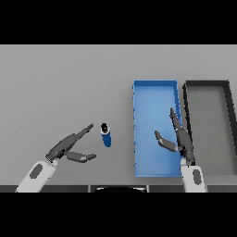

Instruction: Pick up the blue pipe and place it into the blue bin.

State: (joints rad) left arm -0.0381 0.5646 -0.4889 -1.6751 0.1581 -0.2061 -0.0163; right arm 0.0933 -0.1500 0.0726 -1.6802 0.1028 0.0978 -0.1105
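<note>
Grey surface (65, 83) seen from above; blue pipe (106, 134) lying on it toward the near edge, roughly midway across, dark open end pointing away, blue body running back toward the near edge; untouched by either hand.

Left hand (68, 147) low over the surface at the near left, just beside the pipe on its left; fingers straight and reaching toward the pipe's far end, thumb spread out below them and pointing at the pipe's near end; open, holding nothing, a small gap left between fingertips and pipe.

Blue bin (137, 139) to the right of the pipe, a long rectangle running from the near edge toward the middle of the surface; flat blue floor, low walls, nothing inside but the hand above it.

Right hand (179, 139) over the bin's right wall near its near end; fingers straight and pointing away, thumb stuck out to the left over the bin's floor; open and empty.

Dark grey bin (229, 134) just beside the blue one on its right, same shape, reaching toward the right edge of the surface.
</note>
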